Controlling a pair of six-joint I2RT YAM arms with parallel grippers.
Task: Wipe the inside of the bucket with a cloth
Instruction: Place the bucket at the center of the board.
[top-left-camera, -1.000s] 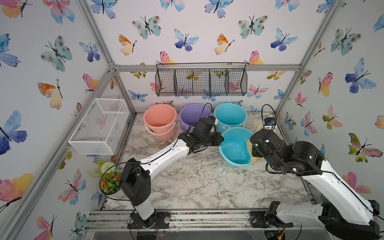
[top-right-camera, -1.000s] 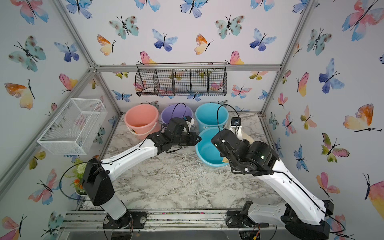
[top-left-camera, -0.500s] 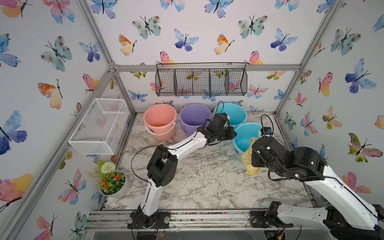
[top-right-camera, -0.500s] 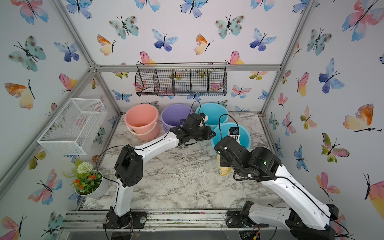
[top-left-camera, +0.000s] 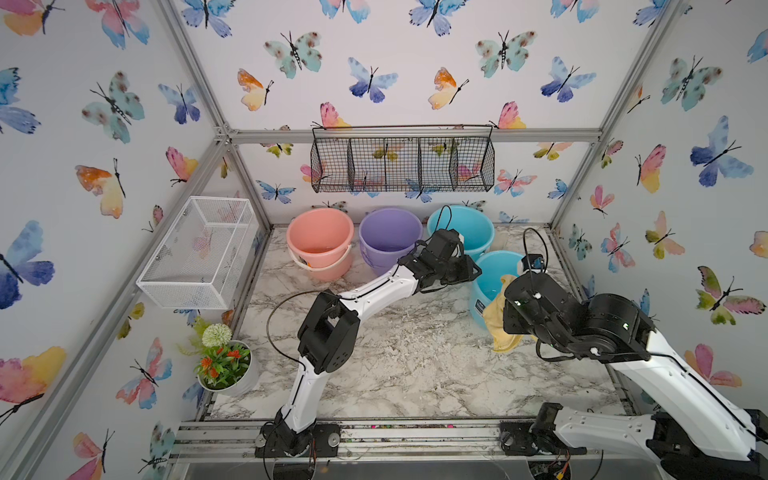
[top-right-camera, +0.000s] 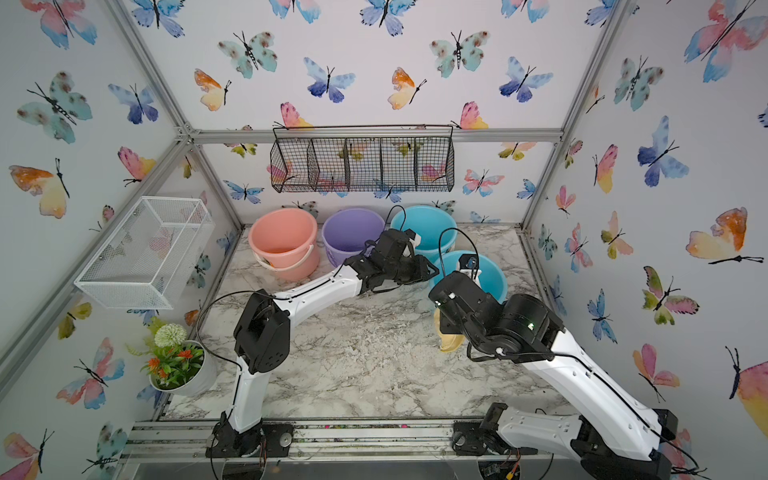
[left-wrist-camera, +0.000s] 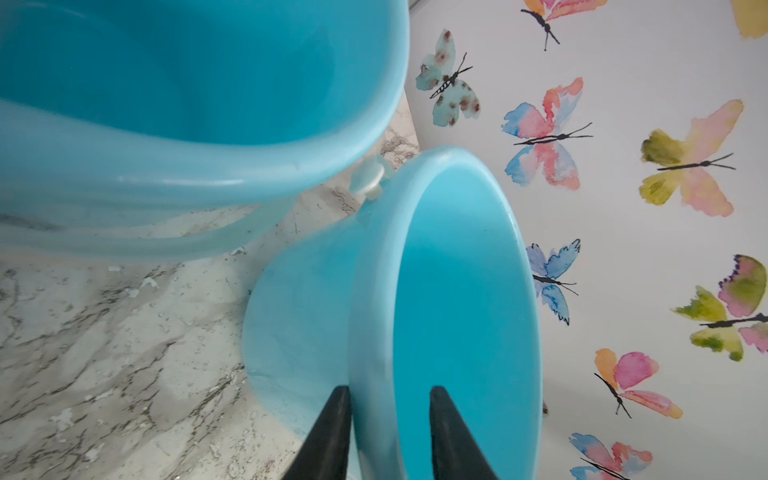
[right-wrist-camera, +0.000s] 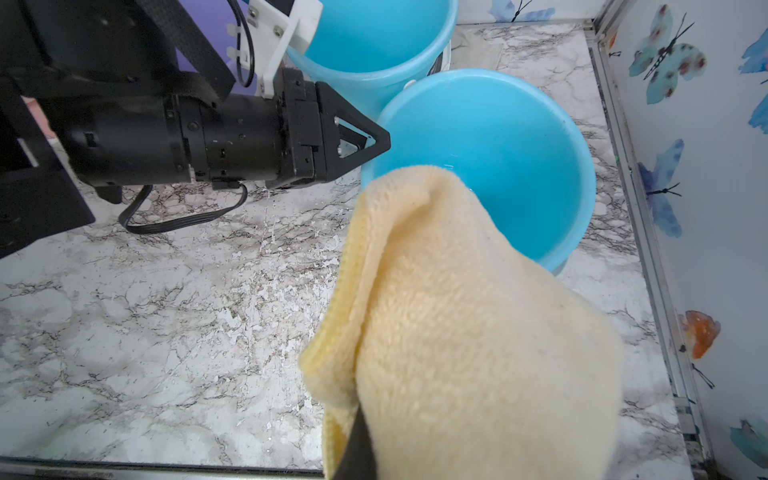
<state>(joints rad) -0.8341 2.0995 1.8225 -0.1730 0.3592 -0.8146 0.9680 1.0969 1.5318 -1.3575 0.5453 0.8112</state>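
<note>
A: Top views?
B: Cloth hangs at 6 o'clock of the nearer blue bucket, over its rim. Left gripper at its 9 o'clock
A: Left wrist?
B: Jaws spread, straddling the rim
A: Right wrist?
B: Right gripper pinches the cloth, buried in folds. Looks soft, light, limp; best held bunched, mid-cloth
</note>
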